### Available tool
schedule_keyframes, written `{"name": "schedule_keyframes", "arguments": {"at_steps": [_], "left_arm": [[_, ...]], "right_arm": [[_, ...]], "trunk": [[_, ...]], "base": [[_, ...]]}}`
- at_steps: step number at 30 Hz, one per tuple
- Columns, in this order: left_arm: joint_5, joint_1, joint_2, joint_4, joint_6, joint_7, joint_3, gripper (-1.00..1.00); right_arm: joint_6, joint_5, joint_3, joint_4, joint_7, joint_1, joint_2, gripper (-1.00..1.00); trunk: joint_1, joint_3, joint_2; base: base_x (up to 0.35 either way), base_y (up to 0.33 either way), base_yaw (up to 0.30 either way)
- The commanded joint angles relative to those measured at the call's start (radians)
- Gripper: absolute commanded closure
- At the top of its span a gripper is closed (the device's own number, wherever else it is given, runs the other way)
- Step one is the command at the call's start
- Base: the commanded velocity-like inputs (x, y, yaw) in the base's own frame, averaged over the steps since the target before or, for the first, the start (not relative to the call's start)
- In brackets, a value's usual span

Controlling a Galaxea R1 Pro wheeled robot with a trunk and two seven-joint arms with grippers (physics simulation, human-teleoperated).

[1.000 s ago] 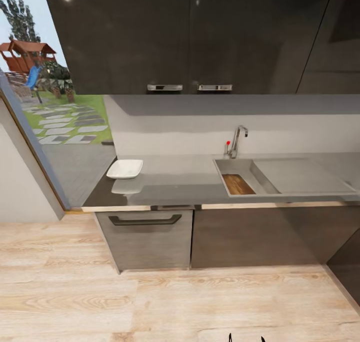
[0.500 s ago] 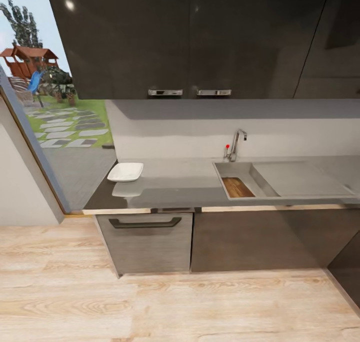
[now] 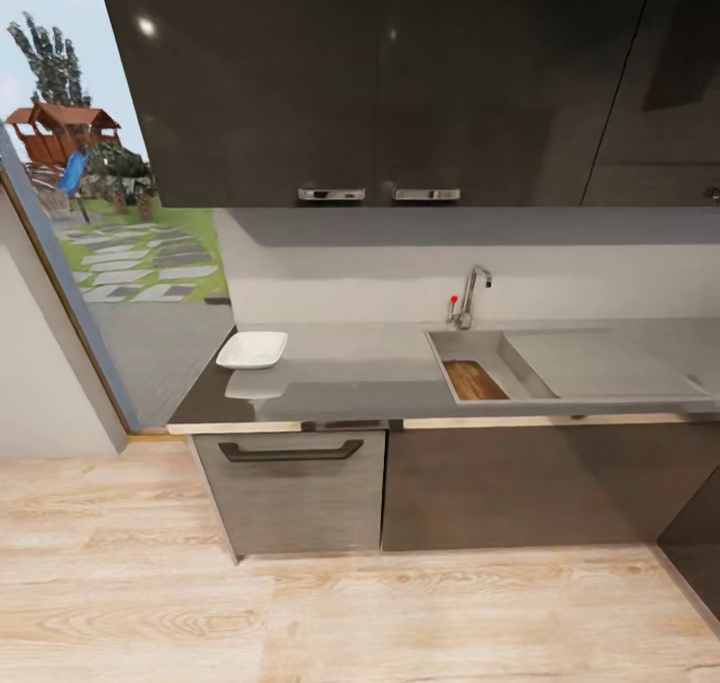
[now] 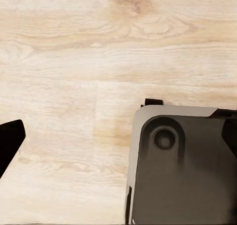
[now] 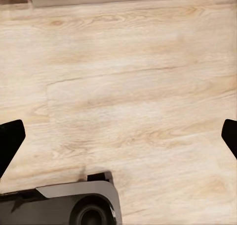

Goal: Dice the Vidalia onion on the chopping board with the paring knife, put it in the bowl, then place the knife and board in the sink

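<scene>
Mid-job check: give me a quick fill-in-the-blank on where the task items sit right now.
1. The chopping board lies inside the ____.
2. The white bowl stands on the countertop toward its end nearest the ____.
3. The faucet rises behind the sink, and the small knob beside it is coloured ____.
4. Both wrist cameras look down on a light ____ floor.

Missing words: sink; window; red; wooden

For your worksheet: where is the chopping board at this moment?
In the head view, the chopping board lies inside the sink, at its front, below the faucet and well to the right of the bowl on the countertop.
</scene>
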Motion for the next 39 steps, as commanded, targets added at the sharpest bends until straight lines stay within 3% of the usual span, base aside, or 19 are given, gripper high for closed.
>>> {"name": "schedule_keyframes", "arguments": {"at_steps": [1, 7, 39], "left_arm": [[0.007, -0.002, -0.001, 0.004, -0.005, 0.024, -0.007, -1.0], [0.009, -0.002, -0.001, 0.004, -0.005, 0.048, -0.007, -1.0], [0.009, 0.0, -0.001, 0.004, -0.004, 0.052, -0.007, -1.0]], "right_arm": [[-0.005, 0.008, -0.002, 0.001, -0.008, -0.001, 0.0, -1.0], [-0.01, 0.004, -0.001, 0.0, -0.007, -0.001, 0.001, -1.0], [-0.011, 0.004, 0.001, -0.002, -0.007, -0.001, 0.006, -1.0]], "trunk": [[0.001, -0.001, -0.002], [0.001, 0.009, -0.002], [0.001, 0.059, -0.002]], "base": [[0.0, 0.0, 0.0], [0.0, 0.0, 0.0], [0.0, 0.0, 0.0]]}}
